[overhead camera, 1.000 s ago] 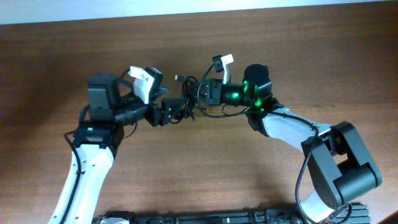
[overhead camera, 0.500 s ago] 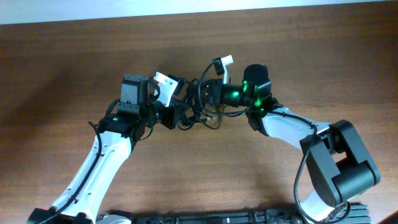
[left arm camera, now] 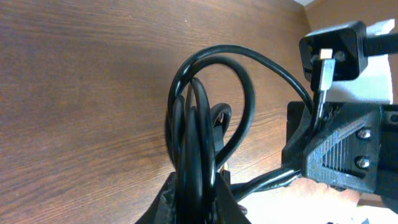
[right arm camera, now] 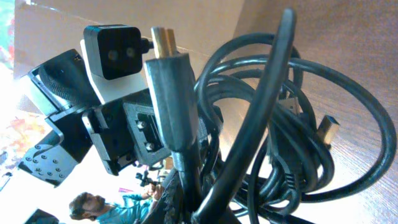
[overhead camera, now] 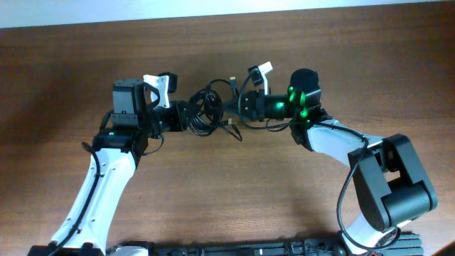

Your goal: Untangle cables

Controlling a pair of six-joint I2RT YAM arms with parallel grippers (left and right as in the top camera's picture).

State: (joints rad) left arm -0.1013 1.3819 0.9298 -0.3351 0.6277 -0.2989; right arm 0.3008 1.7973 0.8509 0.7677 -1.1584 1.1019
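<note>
Black cables (overhead camera: 207, 112) form a knotted clump over the brown wooden desk (overhead camera: 234, 199), a little left of the middle and toward the far side in the overhead view. The left gripper (overhead camera: 186, 119) reaches in from the left, its jaws clamped on the clump's left edge. The right gripper (overhead camera: 236, 108) reaches in from the right, its jaws pinched on the right edge. One loose strand trails toward the near side. Whether the clump touches the desk cannot be told.

From the left wrist, several loops of the cables (left arm camera: 199, 124) stand on edge, packed side by side, and run down into the jaws at the bottom, which grip them. A wider loop arcs right to the right gripper (left arm camera: 336, 149), beside which a silver-tipped plug (left arm camera: 323, 71) points upward.

From the right wrist, the cables (right arm camera: 292, 124) rise out of the jaws in crossed loops. A brass-tipped plug (right arm camera: 169, 81) stands upright in front, and a gold-tipped plug (right arm camera: 326, 130) hangs among the loops on the right. Behind them is the left gripper (right arm camera: 140, 140), with its wrist camera (right arm camera: 115, 55) above.
</note>
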